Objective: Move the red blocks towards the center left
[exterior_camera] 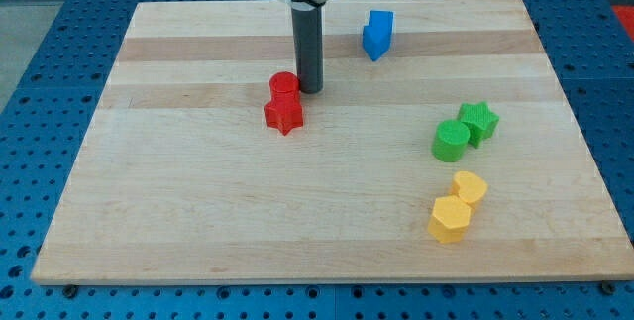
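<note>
Two red blocks lie together a little left of the board's middle, in the upper half. The red cylinder (284,86) is on top in the view and the red star (284,114) touches it just below. My tip (310,91) stands at the right side of the red cylinder, touching it or nearly so. The dark rod rises straight up from there to the view's top.
A blue block (377,34) lies near the top, right of the rod. A green cylinder (451,141) and green star (479,121) touch at the right. A yellow heart (470,188) and yellow hexagon (450,219) lie below them. The wooden board (198,211) sits on a blue pegboard.
</note>
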### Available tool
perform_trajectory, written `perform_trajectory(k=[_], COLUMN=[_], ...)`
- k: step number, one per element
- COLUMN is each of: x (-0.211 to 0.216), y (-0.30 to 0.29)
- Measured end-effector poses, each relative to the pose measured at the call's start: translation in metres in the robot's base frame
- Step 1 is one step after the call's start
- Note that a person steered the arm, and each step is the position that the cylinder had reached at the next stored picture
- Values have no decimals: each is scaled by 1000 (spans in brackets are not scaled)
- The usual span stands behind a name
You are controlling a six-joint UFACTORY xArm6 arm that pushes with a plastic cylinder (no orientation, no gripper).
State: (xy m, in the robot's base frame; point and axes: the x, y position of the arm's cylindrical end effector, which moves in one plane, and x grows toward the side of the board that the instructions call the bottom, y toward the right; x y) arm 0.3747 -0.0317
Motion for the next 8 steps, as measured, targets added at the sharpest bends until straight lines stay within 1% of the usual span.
perform_trajectory(k=[1, 2, 3, 5, 6, 8], x=[0, 1, 19, 49, 54, 54], y=[-1, 27, 34, 10, -3, -5])
